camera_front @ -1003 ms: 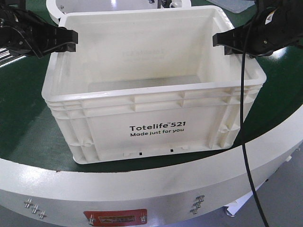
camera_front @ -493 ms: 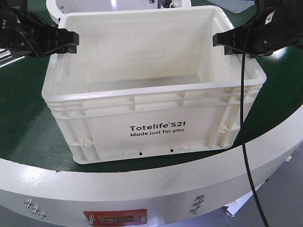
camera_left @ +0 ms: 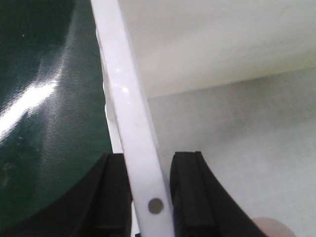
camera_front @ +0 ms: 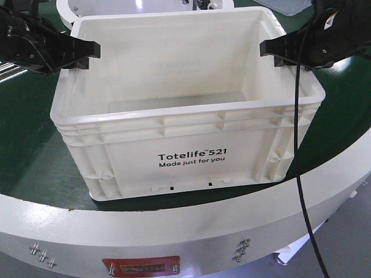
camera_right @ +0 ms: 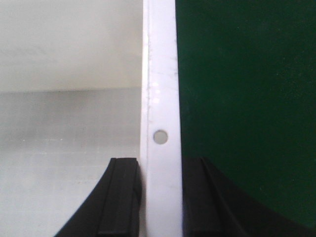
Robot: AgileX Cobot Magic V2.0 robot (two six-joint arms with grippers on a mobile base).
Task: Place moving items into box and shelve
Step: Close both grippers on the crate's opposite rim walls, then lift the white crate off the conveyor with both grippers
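With fingers (camera_left: 113, 197) of the left gripper (camera_front: 87, 53) pinched across the rim of the box (camera_front: 191, 156) at its 9 o'clock end, and with the right gripper (camera_front: 269, 51) clamped likewise at 3 o'clock. Standing upright on the green mat (camera_front: 29, 156), long axis laid 9 to 3, printed side toward 6, near the table's white edge (camera_front: 174, 223). Held from both short ends, neither arm nearer. Probably calling for a level, matched lift. Bare mat at 9 and 3; crowded at 12 by a white rimmed object (camera_front: 66, 8).
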